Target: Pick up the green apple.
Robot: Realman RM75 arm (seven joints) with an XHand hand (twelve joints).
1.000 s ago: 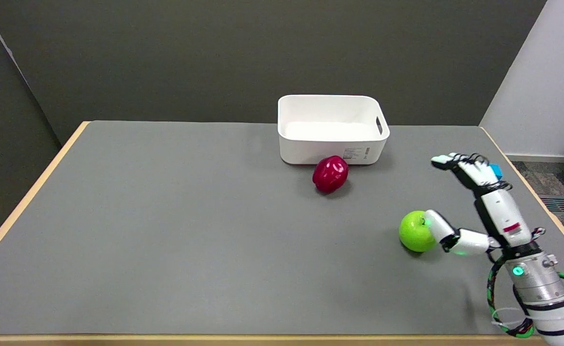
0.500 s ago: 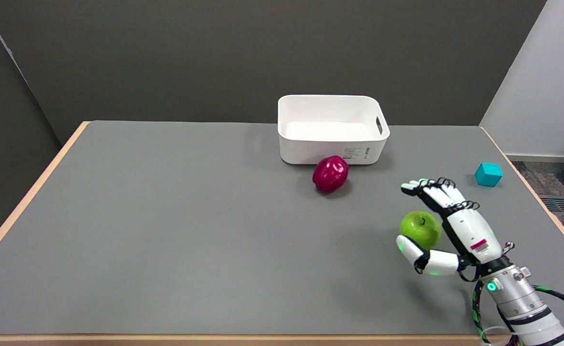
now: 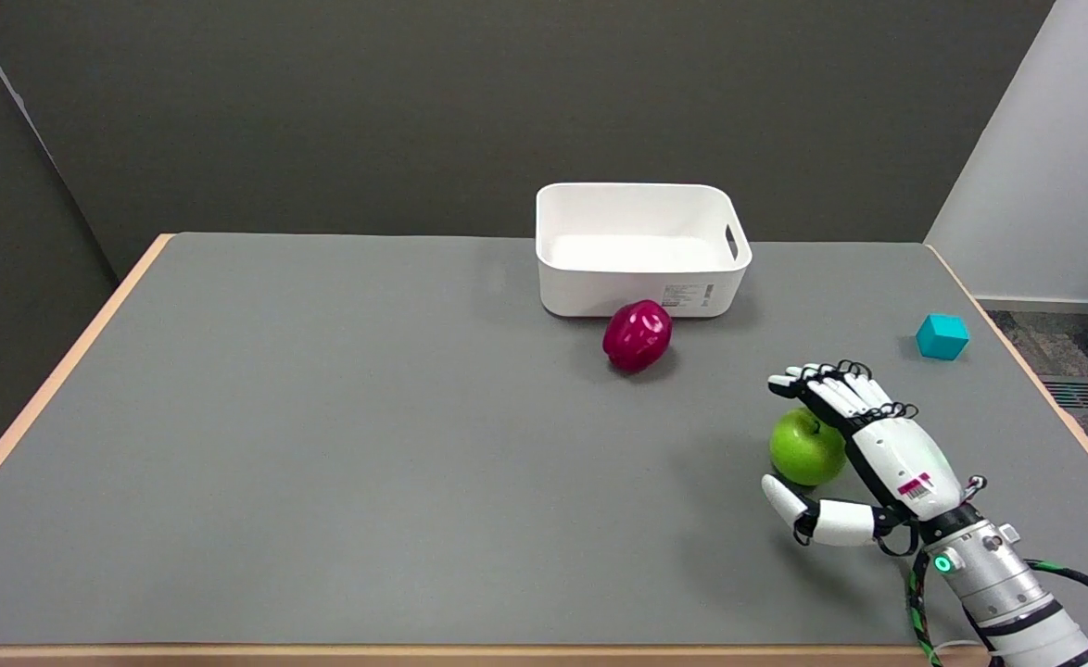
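Operator: Report the position of the green apple [image 3: 805, 448].

Technician: It rests on the grey surface [image 3: 368, 445], near the right front corner, well apart from the red apple [image 3: 638, 334], the white bin [image 3: 638, 246] and the teal cube [image 3: 942, 335].

Operator: State of the right hand [image 3: 864, 463]?

Technician: The fingers [image 3: 827, 387] are spread apart and hold nothing. They extend past the far side of the apple; the thumb lies at its near side, low to the surface. The apple sits in the gap between them.

Operator: What changed in the last second?

Technician: The hand came back from near the cube and down, so that it now brackets the apple. A second ago the thumb was above the apple, only overlapping it in view; now it appears just clear of it.

Operator: Consequence for the task?

Technician: Judged as pre-grasp complete. Closure and lift are not yet done.
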